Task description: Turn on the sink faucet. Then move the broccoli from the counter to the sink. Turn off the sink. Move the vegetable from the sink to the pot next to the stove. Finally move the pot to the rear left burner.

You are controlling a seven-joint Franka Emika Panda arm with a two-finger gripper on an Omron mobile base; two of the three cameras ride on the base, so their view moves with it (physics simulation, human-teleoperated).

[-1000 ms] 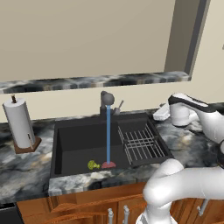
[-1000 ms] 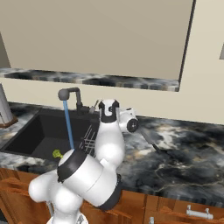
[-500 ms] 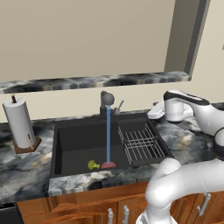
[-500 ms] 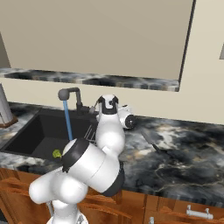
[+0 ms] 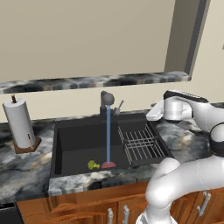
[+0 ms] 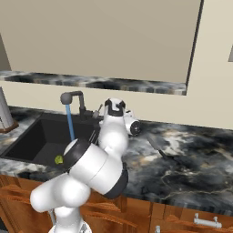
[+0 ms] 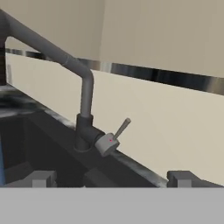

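The dark faucet [image 5: 106, 98] stands behind the black sink [image 5: 70, 140], and a blue stream of water [image 5: 108, 135] runs from it into the basin. The small green broccoli [image 5: 92, 165] lies on the sink floor just left of where the stream lands; it also shows as broccoli [image 6: 58, 159] from the right. My gripper [image 5: 152, 115] hovers over the sink's back right corner, right of the faucet. In the hand view the gripper [image 7: 111, 179] is open and empty, facing the faucet's lever [image 7: 122, 129], which tilts up to the right.
A wire dish rack [image 5: 141, 144] fills the sink's right part. A paper towel roll [image 5: 19, 124] stands on the counter at left. A ledge [image 5: 96, 81] runs along the wall above. Dark marble counter [image 6: 182, 159] stretches to the right.
The hand has swung left from over the right counter toward the faucet. The jaws stay open. Water keeps running and the broccoli has not moved.
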